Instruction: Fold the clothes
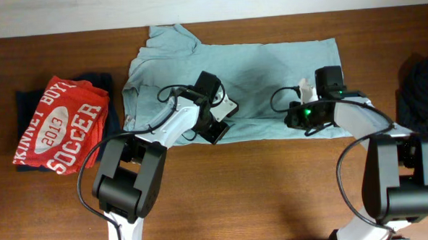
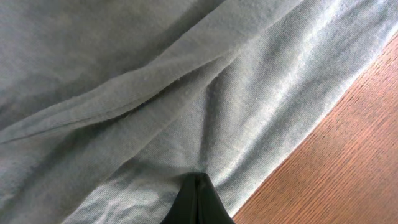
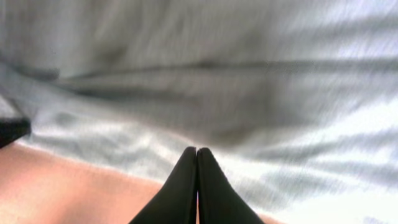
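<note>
Pinches near hem of t-shirt (image 1: 269, 67) in closed left hand (image 2: 198, 180), likely to lift for folding; closed right hand (image 3: 197, 154) at hem too, catch unclear.

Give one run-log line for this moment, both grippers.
left gripper: shut, pinching pale grey-blue cotton t-shirt near its front edge | right gripper: shut at same edge, grip unclear

Could sweep freely over bare tabletop (image 1: 275, 193) in front of the grey-blue t-shirt (image 1: 270, 74), between left arm (image 1: 167, 126) and right arm (image 1: 366, 117). Would meet a folded red shirt (image 1: 58, 123) on dark clothes (image 1: 105, 85) at far left, a black garment (image 1: 424, 82) at far right. Only a narrow wood strip behind the t-shirt.
</note>
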Tool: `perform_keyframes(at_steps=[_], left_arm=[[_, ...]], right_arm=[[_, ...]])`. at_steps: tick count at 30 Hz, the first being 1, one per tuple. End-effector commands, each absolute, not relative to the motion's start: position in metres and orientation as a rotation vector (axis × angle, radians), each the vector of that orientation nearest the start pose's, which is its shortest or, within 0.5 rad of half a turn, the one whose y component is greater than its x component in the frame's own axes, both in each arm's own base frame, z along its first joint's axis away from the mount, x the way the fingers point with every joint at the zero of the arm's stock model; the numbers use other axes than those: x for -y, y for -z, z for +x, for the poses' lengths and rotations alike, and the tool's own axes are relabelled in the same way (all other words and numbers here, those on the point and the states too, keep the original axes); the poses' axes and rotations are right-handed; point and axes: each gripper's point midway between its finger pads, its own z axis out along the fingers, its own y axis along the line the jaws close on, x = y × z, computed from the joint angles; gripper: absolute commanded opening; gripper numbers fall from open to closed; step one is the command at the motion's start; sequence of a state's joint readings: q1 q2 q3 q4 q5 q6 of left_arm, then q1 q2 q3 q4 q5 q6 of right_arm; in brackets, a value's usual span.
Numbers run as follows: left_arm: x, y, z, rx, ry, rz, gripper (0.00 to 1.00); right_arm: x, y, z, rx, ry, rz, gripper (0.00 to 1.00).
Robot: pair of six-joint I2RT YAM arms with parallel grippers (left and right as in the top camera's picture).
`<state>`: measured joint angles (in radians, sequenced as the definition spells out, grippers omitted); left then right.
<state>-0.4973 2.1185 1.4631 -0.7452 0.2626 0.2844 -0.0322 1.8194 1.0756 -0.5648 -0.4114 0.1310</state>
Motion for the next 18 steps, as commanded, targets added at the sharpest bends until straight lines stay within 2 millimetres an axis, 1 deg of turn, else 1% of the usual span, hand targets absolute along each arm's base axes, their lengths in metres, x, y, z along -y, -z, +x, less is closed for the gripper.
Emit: perform_keyframes(at_steps=[1, 4, 9, 14, 15, 16, 17, 18], left_arm=[[0.229, 0.013, 0.350, -2.789, 0.335, 1.156, 0.00], [0.229, 0.013, 0.350, -2.789, 0.335, 1.156, 0.00], [0.229, 0.013, 0.350, -2.789, 0.334, 1.156, 0.00], [0.229, 0.013, 0.350, -2.789, 0.335, 1.156, 0.00], [0.229, 0.013, 0.350, -2.789, 0.335, 1.156, 0.00], [0.229, 0.013, 0.350, -2.789, 0.335, 1.156, 0.00], [0.229, 0.013, 0.350, -2.789, 0.335, 1.156, 0.00], [0.229, 0.013, 0.350, -2.789, 0.335, 1.156, 0.00]], right_arm=[[-0.068, -0.035, 0.361, -2.853, -0.620, 0.109, 0.04], [-0.068, -0.030, 0.360, -2.862, -0.572, 0.094, 0.04], [-0.066, -0.029, 0.369, -2.832, -0.554, 0.102, 0.04], [-0.066, -0.012, 0.364, -2.881, -0.553, 0.118, 0.04], [-0.066, -0.009, 0.363, -2.889, -0.553, 0.119, 0.10], [-0.066, -0.009, 0.363, -2.890, -0.553, 0.119, 0.28], [-0.066, -0.009, 0.364, -2.885, -0.551, 0.104, 0.40], [-0.066, -0.010, 0.366, -2.876, -0.549, 0.090, 0.45]])
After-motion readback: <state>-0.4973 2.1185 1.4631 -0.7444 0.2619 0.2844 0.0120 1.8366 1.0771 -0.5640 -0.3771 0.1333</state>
